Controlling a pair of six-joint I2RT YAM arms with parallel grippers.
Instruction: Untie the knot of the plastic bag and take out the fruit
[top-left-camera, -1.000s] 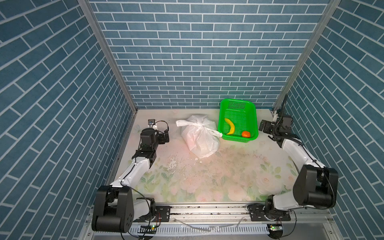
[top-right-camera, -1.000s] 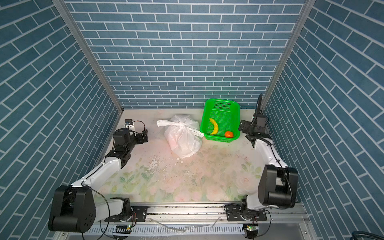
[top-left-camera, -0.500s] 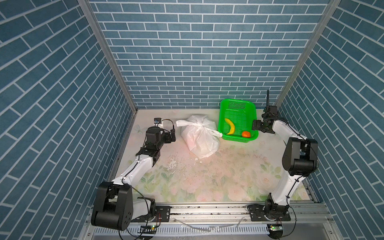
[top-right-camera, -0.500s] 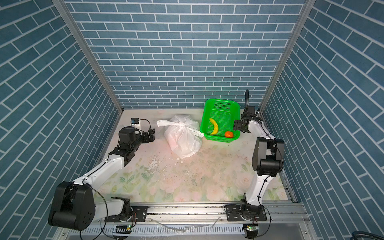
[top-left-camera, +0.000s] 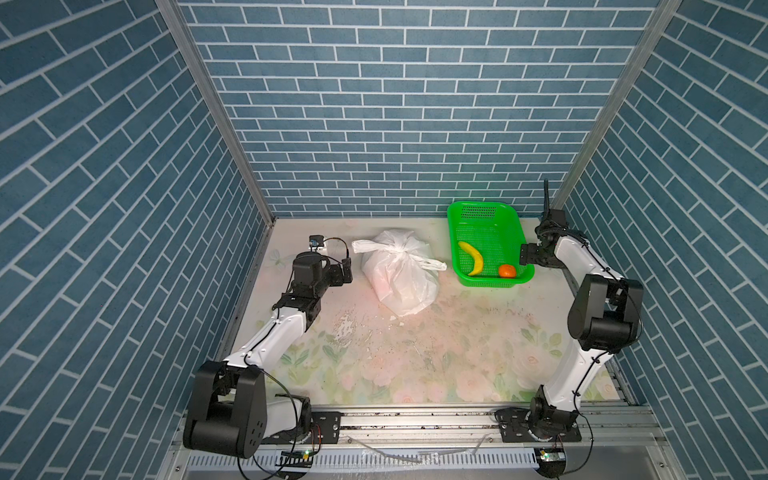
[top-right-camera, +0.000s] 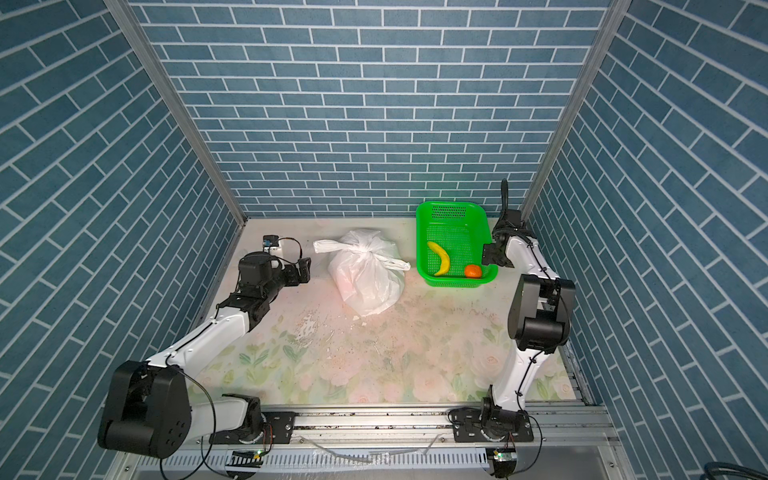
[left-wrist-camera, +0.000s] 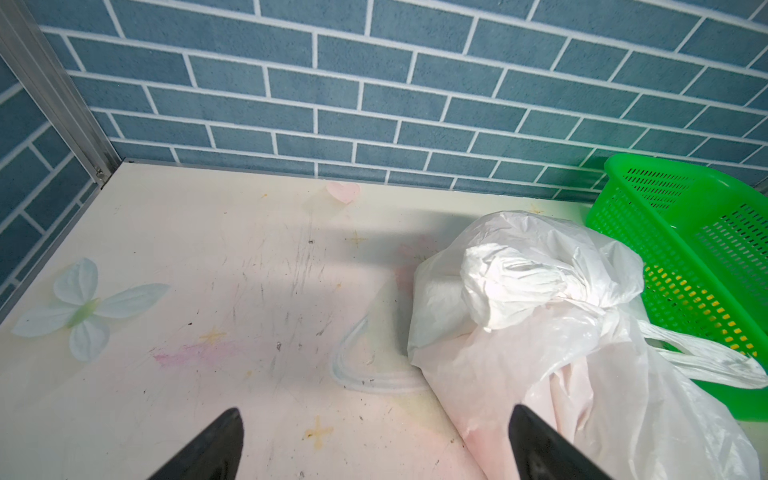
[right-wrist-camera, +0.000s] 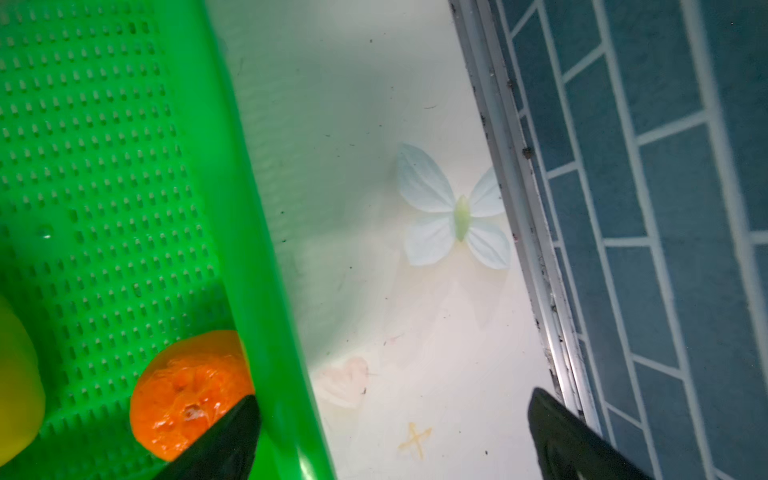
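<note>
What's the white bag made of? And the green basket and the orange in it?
The plastic bag looks like thin, crinkly, half see-through white film, creased and shiny. The green basket looks like hard glossy plastic with rows of moulded slots. The orange has a shiny skin, so maybe a plastic toy; I cannot be sure.

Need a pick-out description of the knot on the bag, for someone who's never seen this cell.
Start at the green basket, rear right in both top views; the white plastic bag lies just left of it. The knot is the twisted pinch on the bag's top, the only spot with two flat strips sticking out sideways.
</note>
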